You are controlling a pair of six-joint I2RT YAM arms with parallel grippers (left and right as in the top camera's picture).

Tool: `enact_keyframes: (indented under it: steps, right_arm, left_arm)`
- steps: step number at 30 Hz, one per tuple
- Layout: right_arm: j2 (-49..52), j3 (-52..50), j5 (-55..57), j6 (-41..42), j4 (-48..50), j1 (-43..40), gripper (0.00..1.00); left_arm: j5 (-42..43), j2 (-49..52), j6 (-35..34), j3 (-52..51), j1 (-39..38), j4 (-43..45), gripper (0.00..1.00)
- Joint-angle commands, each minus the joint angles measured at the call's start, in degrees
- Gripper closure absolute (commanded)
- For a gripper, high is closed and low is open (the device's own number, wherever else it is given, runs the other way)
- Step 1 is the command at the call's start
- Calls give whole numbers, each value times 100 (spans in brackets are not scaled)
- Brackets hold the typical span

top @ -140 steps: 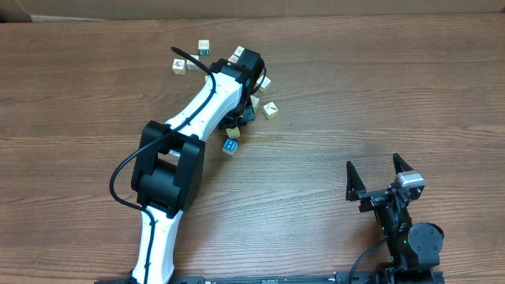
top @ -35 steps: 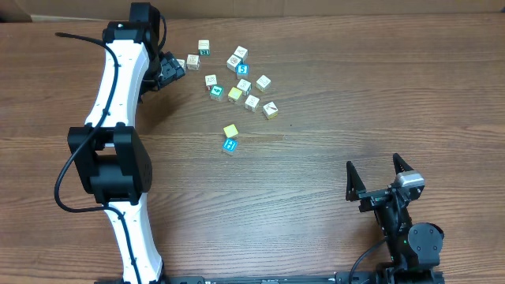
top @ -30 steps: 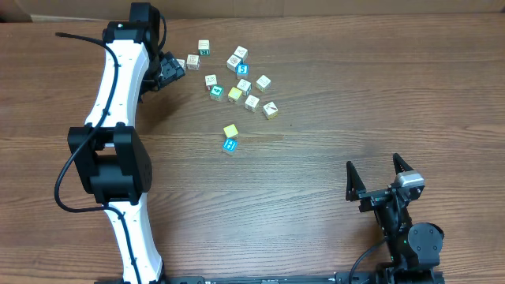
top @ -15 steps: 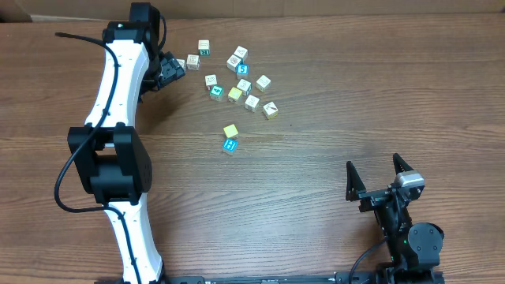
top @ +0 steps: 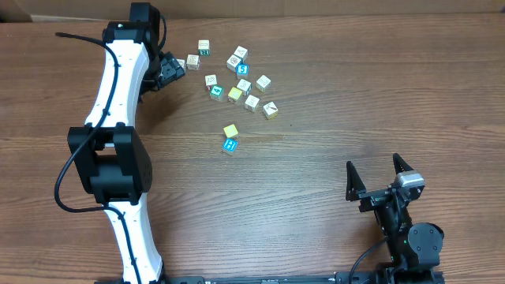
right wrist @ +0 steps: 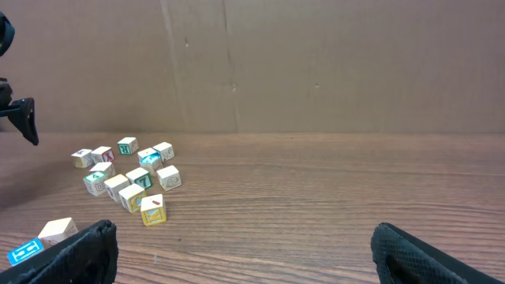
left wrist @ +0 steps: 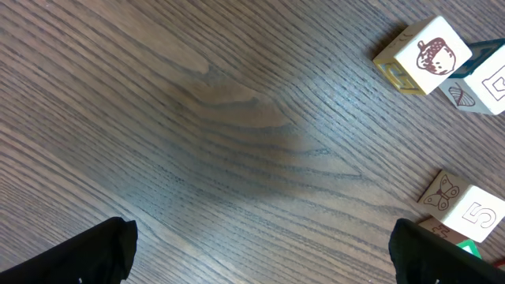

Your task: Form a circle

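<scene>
Desk [top: 379, 95] open right of the cube cluster [top: 244, 85] and across the near middle. Left arm [top: 118, 79] blocks the far-left approach; left gripper [top: 172, 71] sits just beside the leftmost cubes. Two stray cubes [top: 230, 131] lie nearer, apart from the cluster. Cardboard wall [right wrist: 316, 63] closes the far edge.

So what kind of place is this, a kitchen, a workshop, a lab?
Probably a robotics lab test bench: a white left arm and a black right arm at a wood-grain table, small printed cubes scattered on it, and a plain cardboard backdrop.
</scene>
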Motion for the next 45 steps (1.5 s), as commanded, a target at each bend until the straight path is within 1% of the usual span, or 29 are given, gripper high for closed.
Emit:
enact_keyframes:
  steps: [1, 17, 23, 27, 30, 33, 36, 42, 45]
  right_arm:
    - [-46, -59, 44, -7, 28, -11, 0]
    - [-46, -59, 13, -7, 37, -11, 0]
    - [-46, -59, -822, -2, 129, -11, 0]
    - [-46, 26, -846, 564, 111, -11, 0]
    - [-33, 293, -848, 914, 11, -11, 0]
    - [138, 791, -848, 1180, -293, -11, 0]
    - [560, 1502, -848, 1202, -699, -11, 0]
    - [2031, 3510, -1036, 1198, -1910, -11, 0]
    - [2964, 4767, -1672, 1178, -2806, -11, 0]
  left_arm:
    - [-52, -66, 9, 85, 4, -7, 0]
    - [-52, -66, 9, 85, 4, -7, 0]
    - [-52, -66, 9, 85, 4, -7, 0]
    - [-52, -66, 9, 85, 4, -7, 1]
    - [-52, -66, 9, 85, 4, -7, 1]
    - [-52, -66, 9, 85, 4, -7, 0]
    - [-52, -66, 9, 85, 4, -7, 0]
    - [-52, -66, 9, 85, 4, -7, 0]
    - [-52, -66, 9, 85, 4, -7, 0]
